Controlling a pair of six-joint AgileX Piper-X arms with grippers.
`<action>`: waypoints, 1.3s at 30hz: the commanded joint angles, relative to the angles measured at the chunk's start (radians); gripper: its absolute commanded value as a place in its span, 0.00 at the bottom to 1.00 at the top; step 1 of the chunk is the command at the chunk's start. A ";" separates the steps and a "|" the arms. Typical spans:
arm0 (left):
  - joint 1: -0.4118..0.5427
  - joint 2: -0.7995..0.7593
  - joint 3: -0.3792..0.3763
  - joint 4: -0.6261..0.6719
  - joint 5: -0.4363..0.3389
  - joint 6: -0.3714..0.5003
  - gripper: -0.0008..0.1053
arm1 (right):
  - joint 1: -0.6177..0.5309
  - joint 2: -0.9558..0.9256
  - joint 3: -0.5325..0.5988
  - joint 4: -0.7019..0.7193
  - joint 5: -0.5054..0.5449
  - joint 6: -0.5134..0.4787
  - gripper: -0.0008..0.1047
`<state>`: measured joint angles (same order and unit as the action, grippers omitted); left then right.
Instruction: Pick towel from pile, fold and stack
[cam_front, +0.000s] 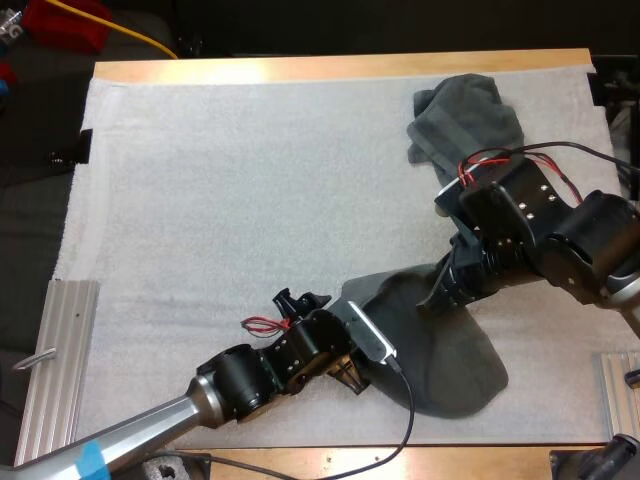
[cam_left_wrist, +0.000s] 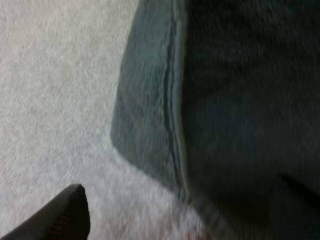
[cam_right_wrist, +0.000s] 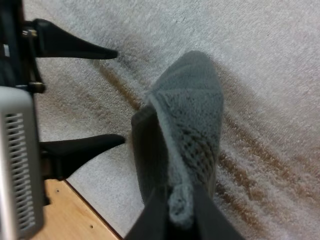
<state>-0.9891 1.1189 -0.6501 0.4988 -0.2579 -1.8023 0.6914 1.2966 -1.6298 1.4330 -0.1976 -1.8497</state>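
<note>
A dark grey-green towel (cam_front: 450, 350) hangs from my right gripper above the white mat near the front edge. My right gripper (cam_front: 440, 295) is shut on its far edge; in the right wrist view the fingers (cam_right_wrist: 155, 215) pinch a raised fold of the towel (cam_right_wrist: 192, 100). My left gripper (cam_front: 352, 372) is well above the table at the towel's left edge and is open. One finger (cam_left_wrist: 65, 215) rests over bare mat and the other over the towel (cam_left_wrist: 240, 100), with the hem between them. A crumpled towel pile (cam_front: 465, 120) lies at the far right.
Metal rails stand at the mat's front left (cam_front: 55, 370) and front right (cam_front: 620, 390). The wooden table edge (cam_front: 300, 465) runs just in front of the towel. The left half of the white mat (cam_front: 220, 190) is bare.
</note>
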 joint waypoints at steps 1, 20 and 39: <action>-0.005 0.013 0.003 -0.039 -0.016 -0.011 0.67 | 0.002 -0.008 -0.012 0.001 -0.001 0.006 0.02; -0.005 0.247 0.003 -0.175 -0.122 -0.011 0.66 | 0.002 -0.008 -0.012 0.001 -0.001 0.013 0.02; 0.000 0.231 -0.031 -0.120 -0.172 0.169 0.01 | 0.002 -0.008 -0.012 0.001 0.044 0.013 0.02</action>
<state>-0.9871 1.3607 -0.6746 0.3822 -0.4205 -1.6341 0.6914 1.2966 -1.6298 1.4330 -0.1586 -1.8395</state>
